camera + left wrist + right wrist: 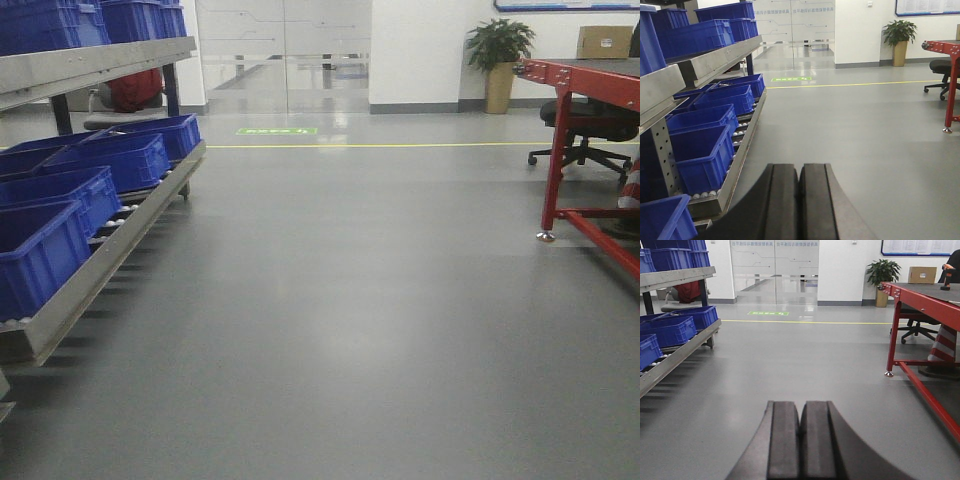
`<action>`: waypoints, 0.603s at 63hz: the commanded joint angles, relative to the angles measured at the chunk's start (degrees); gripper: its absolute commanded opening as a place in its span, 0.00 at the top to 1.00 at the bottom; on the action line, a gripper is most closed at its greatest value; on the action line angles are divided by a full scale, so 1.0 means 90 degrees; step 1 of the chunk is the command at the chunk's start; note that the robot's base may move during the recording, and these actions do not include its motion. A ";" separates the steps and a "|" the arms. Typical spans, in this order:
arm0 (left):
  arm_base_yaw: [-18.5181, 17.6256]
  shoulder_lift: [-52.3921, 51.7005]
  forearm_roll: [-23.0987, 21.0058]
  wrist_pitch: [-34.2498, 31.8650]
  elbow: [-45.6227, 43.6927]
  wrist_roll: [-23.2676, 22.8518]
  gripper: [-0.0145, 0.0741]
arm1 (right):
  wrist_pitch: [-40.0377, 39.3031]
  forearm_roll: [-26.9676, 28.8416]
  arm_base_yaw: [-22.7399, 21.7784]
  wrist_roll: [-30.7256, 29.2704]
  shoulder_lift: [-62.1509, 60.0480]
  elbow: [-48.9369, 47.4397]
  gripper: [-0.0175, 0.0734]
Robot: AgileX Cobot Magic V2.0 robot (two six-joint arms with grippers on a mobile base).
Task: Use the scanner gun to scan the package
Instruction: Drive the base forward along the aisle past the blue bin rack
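My left gripper (800, 167) is shut and empty, its black fingers pressed together, pointing out over the grey floor. My right gripper (800, 405) is likewise shut and empty, pointing down the aisle. A brown cardboard box (922, 275) stands on the far end of the red table (920, 296); it also shows in the exterior front view (603, 41). A small dark object with an orange top (947, 279) sits on the table at the right edge; I cannot tell what it is. No scanner gun shows clearly. Neither gripper shows in the exterior front view.
A metal roller rack (90, 275) with several blue bins (85, 190) lines the left side. The red table's legs (552, 170) stand right, with a black office chair (590, 125) behind. A potted plant (498, 50) and glass doors (285, 50) are far back. A striped cone (942, 347) sits under the table.
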 commanded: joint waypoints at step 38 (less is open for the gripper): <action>0.0004 -0.0025 0.0010 -0.0165 -0.0012 0.0008 0.96 | -0.0094 -0.0040 0.0008 -0.0028 -0.0022 -0.0005 0.99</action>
